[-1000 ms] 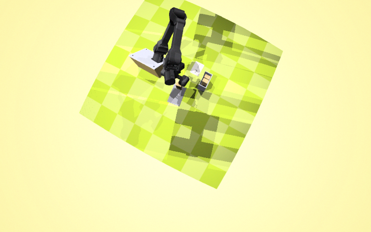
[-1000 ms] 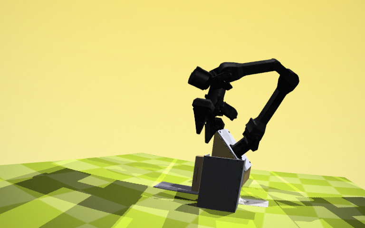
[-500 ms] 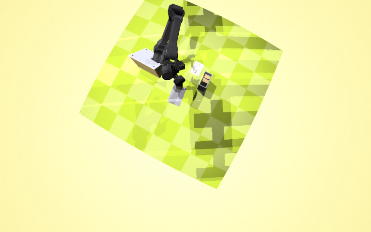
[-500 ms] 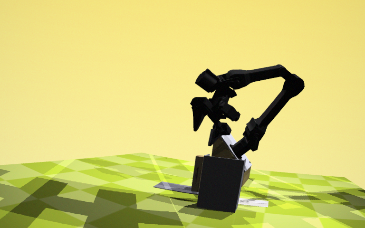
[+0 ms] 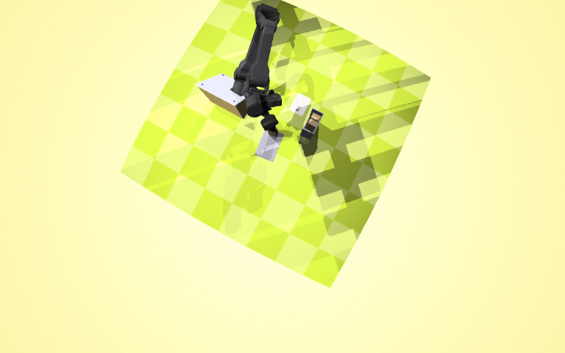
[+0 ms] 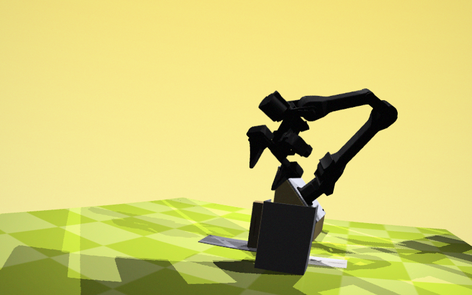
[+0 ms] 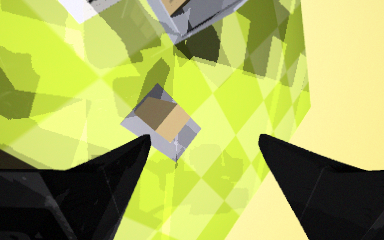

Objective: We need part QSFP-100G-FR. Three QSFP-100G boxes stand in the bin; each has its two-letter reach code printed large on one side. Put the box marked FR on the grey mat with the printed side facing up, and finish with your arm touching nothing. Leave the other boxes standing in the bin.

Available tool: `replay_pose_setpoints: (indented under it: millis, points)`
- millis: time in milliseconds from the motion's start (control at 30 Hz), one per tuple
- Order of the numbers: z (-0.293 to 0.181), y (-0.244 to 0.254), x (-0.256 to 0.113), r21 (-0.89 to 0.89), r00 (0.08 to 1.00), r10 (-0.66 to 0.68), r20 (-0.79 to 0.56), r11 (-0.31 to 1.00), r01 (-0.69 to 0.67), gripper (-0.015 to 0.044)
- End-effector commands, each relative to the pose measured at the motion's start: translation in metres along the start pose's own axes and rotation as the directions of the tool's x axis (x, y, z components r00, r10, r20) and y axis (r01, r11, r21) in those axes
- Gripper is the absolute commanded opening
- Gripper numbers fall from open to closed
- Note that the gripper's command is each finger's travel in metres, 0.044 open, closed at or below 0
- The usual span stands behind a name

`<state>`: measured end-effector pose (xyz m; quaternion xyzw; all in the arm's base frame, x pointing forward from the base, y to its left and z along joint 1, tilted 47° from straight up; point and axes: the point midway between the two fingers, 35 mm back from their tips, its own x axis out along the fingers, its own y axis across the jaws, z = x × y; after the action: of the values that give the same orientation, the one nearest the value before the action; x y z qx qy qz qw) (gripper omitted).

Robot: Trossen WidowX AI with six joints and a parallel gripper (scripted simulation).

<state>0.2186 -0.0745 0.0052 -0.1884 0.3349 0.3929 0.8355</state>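
Hanging wide open, the claw [image 5: 272,118] [image 6: 262,178] [image 7: 204,139] clears the edges of the upright box [image 5: 272,133] [image 6: 255,224] [image 7: 162,119].

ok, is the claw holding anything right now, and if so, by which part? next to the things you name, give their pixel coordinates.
Nothing held. The claw [image 6: 261,178] [image 7: 204,139] is open; the tan box [image 6: 255,224] [image 7: 164,119] stands on the grey mat [image 5: 266,151] [image 6: 222,240] [image 7: 187,142] below.

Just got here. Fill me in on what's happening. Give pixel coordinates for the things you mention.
A single black arm has its open tool [image 6: 260,179] [image 7: 204,139] raised above the grey mat [image 5: 266,150] [image 6: 217,240] [image 7: 187,134], holding nothing. One cardboard box [image 6: 255,224] [image 7: 172,122] stands upright on the mat, so it isn't laid flat; its reach code can't be read from here. Beside the mat, the dark bin [image 5: 306,133] [image 6: 287,238] [image 7: 212,17] holds more boxes.
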Motion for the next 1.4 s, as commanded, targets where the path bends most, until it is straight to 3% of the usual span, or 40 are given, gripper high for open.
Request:
replay_pose_setpoints:
  millis: [0, 633, 867, 1367]
  points:
    - [0.0002, 0.0030, 0.0006, 0.075, 0.999, -0.034, -0.022, 0.997, 0.035, 0.0440]
    - [0.0028, 0.0080, 0.0005, 0.392, 0.973, -0.215, -0.079, 0.891, 0.228, 0.0440]
    - [0.0031, 0.0084, 0.0007, 0.412, 0.971, -0.223, -0.087, 0.879, 0.239, 0.0440]
    - [0.0066, 0.0127, 0.0037, 0.604, 0.932, -0.298, -0.207, 0.711, 0.361, 0.0440]
